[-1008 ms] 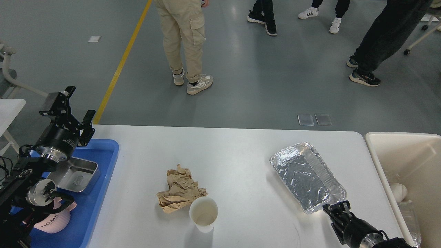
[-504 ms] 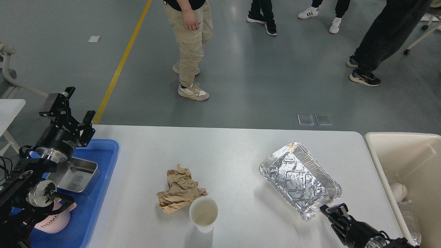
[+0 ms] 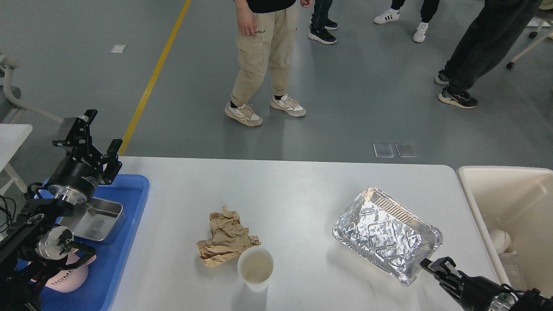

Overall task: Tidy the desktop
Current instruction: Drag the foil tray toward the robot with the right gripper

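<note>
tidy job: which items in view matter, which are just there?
Job:
desktop
foil tray, at right pincer
crumpled brown paper
paper cup
cream bin
blue tray

Just there:
steel tin
people's legs

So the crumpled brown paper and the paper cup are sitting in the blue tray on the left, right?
Not quite. The head view shows the crumpled brown paper and the paper cup sitting on the white desktop, right of the blue tray, not in it. The tray is indeed on the left.
</note>
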Motion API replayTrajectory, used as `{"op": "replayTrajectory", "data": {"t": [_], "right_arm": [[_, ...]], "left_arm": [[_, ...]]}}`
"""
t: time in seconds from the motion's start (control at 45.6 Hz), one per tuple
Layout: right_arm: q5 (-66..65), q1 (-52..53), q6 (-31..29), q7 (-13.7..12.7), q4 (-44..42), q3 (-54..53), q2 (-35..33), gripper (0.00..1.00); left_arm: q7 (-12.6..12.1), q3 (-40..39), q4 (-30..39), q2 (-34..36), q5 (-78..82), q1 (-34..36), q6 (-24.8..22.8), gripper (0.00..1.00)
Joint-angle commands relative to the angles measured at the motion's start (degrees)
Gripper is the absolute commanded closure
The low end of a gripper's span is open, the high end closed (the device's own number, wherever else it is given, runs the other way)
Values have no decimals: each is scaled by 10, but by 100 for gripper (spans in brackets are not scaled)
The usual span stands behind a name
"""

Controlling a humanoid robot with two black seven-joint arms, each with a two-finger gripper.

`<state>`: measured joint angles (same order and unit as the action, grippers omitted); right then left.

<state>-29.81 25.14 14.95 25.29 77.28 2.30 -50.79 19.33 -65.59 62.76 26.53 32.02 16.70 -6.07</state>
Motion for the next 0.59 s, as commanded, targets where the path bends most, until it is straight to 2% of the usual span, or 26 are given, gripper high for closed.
{"op": "replayTrajectory", "data": {"t": [0.0, 0.504, 0.57], "right_arm": [[-5, -1, 0, 0, -1, 10, 2, 100], [2, -13, 8, 2, -5, 11, 32, 100], [3, -14, 7, 2, -5, 11, 32, 92]], "left_arm": [[0, 2, 0, -2, 0, 0, 0, 3], [6, 3, 0, -3, 0, -2, 0, 3], [8, 3, 0, -2, 0, -2, 0, 3]]}}
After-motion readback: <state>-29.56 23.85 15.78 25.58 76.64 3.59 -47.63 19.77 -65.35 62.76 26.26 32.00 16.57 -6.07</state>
